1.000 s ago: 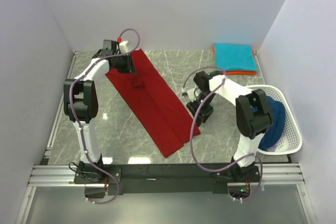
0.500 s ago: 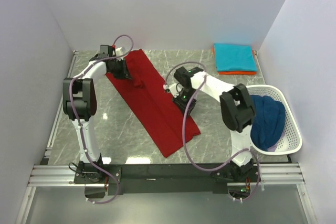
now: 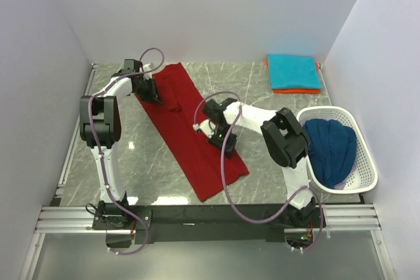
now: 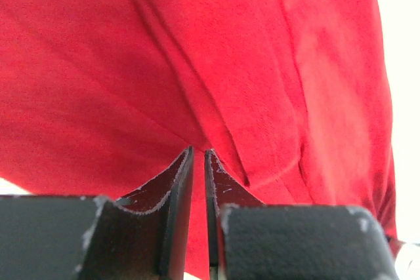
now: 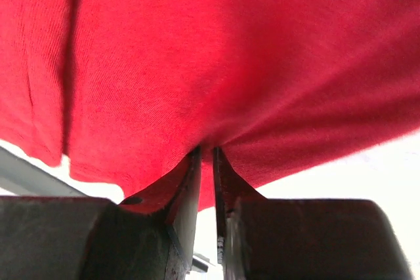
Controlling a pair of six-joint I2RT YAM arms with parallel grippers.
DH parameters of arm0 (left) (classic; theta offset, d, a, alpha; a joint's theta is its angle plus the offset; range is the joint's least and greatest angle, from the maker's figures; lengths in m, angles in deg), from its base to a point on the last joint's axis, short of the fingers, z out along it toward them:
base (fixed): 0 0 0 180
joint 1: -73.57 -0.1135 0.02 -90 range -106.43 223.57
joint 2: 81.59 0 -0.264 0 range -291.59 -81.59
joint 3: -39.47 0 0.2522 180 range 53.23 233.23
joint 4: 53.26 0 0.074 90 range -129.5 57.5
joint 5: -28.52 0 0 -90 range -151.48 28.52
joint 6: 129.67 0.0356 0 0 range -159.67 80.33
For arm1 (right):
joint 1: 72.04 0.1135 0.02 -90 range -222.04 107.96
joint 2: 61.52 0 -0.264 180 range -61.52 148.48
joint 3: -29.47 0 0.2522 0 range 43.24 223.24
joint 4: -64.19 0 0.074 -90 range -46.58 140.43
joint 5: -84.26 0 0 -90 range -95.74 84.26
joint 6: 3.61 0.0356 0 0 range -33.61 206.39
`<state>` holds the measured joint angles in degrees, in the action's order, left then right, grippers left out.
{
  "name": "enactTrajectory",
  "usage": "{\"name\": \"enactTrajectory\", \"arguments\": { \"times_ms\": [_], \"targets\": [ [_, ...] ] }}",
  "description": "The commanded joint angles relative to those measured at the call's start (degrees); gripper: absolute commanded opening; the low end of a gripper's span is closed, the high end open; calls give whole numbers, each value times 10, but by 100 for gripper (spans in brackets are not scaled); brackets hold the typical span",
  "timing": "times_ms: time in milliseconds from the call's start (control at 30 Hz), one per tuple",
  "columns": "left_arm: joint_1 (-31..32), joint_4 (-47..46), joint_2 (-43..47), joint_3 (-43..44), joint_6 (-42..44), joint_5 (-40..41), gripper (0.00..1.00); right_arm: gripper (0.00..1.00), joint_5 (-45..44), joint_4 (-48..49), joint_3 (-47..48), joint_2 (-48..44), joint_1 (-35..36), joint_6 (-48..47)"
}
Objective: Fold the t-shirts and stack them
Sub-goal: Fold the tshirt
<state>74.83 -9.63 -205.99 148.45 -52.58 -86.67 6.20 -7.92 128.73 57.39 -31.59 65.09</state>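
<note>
The dark red t-shirt (image 3: 190,129) lies as a long folded strip running diagonally from back left to front centre. At its back left edge my left gripper (image 3: 150,91) is shut on the cloth, and the left wrist view shows red fabric (image 4: 216,63) pinched at the fingertips of that gripper (image 4: 199,153). My right gripper (image 3: 220,136) sits on the strip's right edge, about midway along. It too is shut on a fold of the red cloth (image 5: 216,57), seen in the right wrist view between the tips of the right gripper (image 5: 207,150). A folded teal t-shirt (image 3: 294,70) rests on an orange t-shirt (image 3: 296,90) at the back right.
A white mesh basket (image 3: 365,162) stands at the right with a crumpled navy blue t-shirt (image 3: 331,149) in it. Side walls close in on both sides. The grey marble table (image 3: 151,162) shows in front of the left arm.
My right gripper has swung left from beyond the shirt's lower right edge onto the strip and closed on the cloth. The left gripper has shifted slightly left, still holding.
</note>
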Motion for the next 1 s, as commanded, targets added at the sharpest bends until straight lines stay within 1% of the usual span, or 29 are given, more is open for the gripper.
{"name": "enactTrajectory", "arguments": {
  "times_ms": [0, 133, 167, 300, 333, 433, 467, 533, 567, 600, 633, 667, 700, 733, 767, 800, 833, 867, 900, 933, 967],
  "targets": [
    [0, 10, 20, 12, 17, 12, 18, 19, 54, 15, -55, 12, 83, 0],
    [7, 33, -6, 38, 39, -8, 20, 21, 158, -4, -39, -3, 141, -3],
    [12, 42, -15, 47, 47, -7, 20, 22, 206, -12, -31, -10, 145, -5],
    [44, 72, -55, 81, 76, -5, 19, 29, 264, -25, 2, -43, 127, -3],
    [49, 78, -65, 90, 79, -6, 19, 33, 271, -25, 12, -51, 118, -4],
    [66, 80, -108, 136, 73, -3, 18, 39, 297, -31, 34, -75, 49, 0],
    [69, 77, -130, 164, 69, -8, 18, 40, 304, -33, 41, -81, 8, 2],
    [76, 80, -157, 203, 61, -16, 18, 41, 311, -27, 54, -86, -37, 14],
    [79, 82, -185, 250, 61, -19, 18, 41, 309, -21, 57, -94, -55, 17],
    [88, 87, -199, 276, 70, -20, 18, 41, 306, -5, 61, -97, -93, 29],
    [94, 89, -213, 304, 76, -19, 18, 41, 293, 5, 69, -101, -108, 35],
    [99, 89, -237, 355, 80, -19, 19, 42, 282, 15, 76, -103, -123, 41],
    [103, 78, -245, 375, 74, -21, 21, 43, 272, 31, 85, -100, -145, 54],
    [104, 68, -250, 399, 68, -27, 23, 43, 261, 36, 114, -96, -156, 57],
    [105, 53, -248, 403, 61, -27, 25, 43, 246, 37, 132, -83, -164, 59],
    [103, 25, -241, 403, 56, -24, 32, 44, 237, 37, 152, -75, -173, 67],
    [102, 3, -212, 384, 58, -14, 35, 44, 232, 35, 197, -68, -188, 70],
    [101, -19, -191, 365, 60, -8, 39, 44, 227, 35, 220, -53, -195, 73],
    [97, -41, -166, 342, 64, -3, 51, 44, 214, 36, 243, -47, -201, 83],
    [94, -95, -109, 291, 65, 1, 58, 44, 208, 37, 289, -41, -211, 87],
    [90, -119, -80, 266, 67, 8, 66, 46, 201, 38, 312, -35, -213, 91]
  ]
}}
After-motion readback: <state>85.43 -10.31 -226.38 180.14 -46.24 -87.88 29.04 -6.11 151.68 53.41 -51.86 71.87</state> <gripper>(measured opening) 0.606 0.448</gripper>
